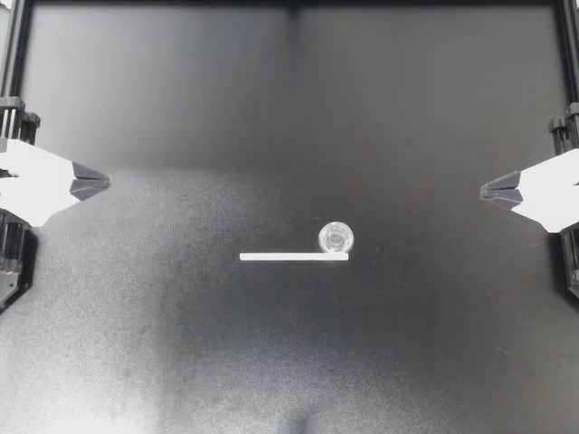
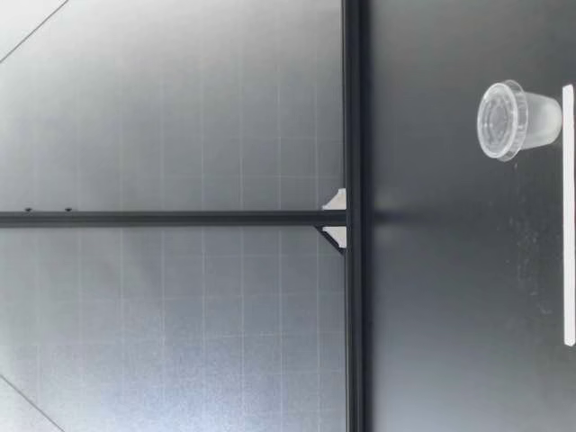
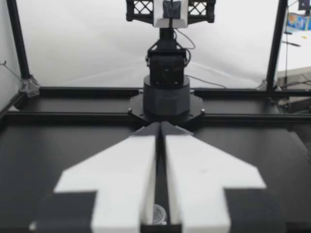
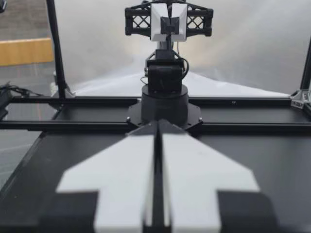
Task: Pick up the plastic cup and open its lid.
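My left gripper (image 1: 106,183) sits at the left edge of the bench (image 1: 181,325), about halfway along that edge, pointing in toward the middle. In the left wrist view its two fingers (image 3: 127,170) lie together with only a thin slit between them, and they hold nothing.

A white strip (image 1: 294,257) lies flat near the middle of the bench, running left to right. The plastic cup (image 1: 336,238) stands just beside the strip's right end, on the far side of it, a little right of the bench's centre. From above I cannot tell whether cup and strip touch. In the low view the cup (image 2: 531,120) is upright on the bench with its clear lid (image 2: 498,120) seated on top. It is well apart from both grippers.

My right gripper (image 1: 483,191) sits at the right edge of the bench, facing the left one. Its fingers (image 4: 194,170) are together too, empty.
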